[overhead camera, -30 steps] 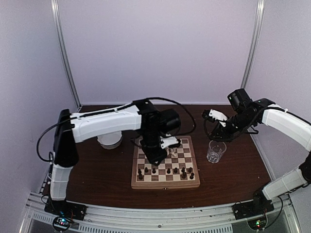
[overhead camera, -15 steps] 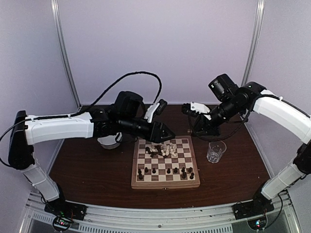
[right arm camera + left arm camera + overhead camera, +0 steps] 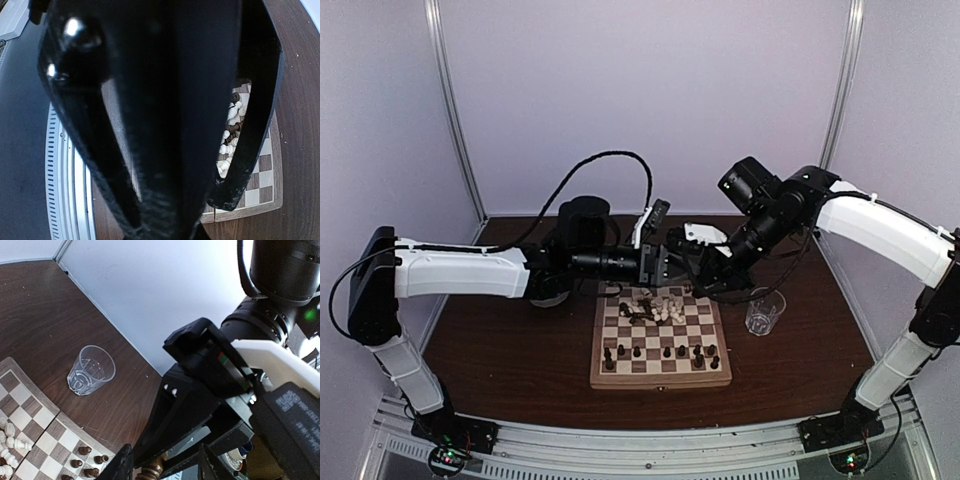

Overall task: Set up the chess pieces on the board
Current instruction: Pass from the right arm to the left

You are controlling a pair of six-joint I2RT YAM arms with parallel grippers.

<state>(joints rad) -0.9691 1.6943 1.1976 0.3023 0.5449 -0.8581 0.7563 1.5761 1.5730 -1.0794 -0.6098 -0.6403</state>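
The chess pieces lie mostly in a jumbled heap of cream and dark men on the far rows of the board, with a short line of dark men standing along its near rows. The board sits at the middle of a dark wooden table. Just above the board's far edge, we see the two arms meet tip to tip. The left gripper ends an arm stretched almost level from the left. The right gripper comes down from an arm that arches high on the right. From the left wrist we see the left jaws standing part-way apart, and a brown turned wooden piece shows in the gap. The right jaws reach down toward it. We cannot tell how far apart they are, or whether either arm grips the piece. A clear drinking glass stands on the table just right of the board. A white bowl sits left of it, mostly hidden behind the left arm. Pale walls with metal posts close in the table, and a metal rail carries the arm bases at the near edge.
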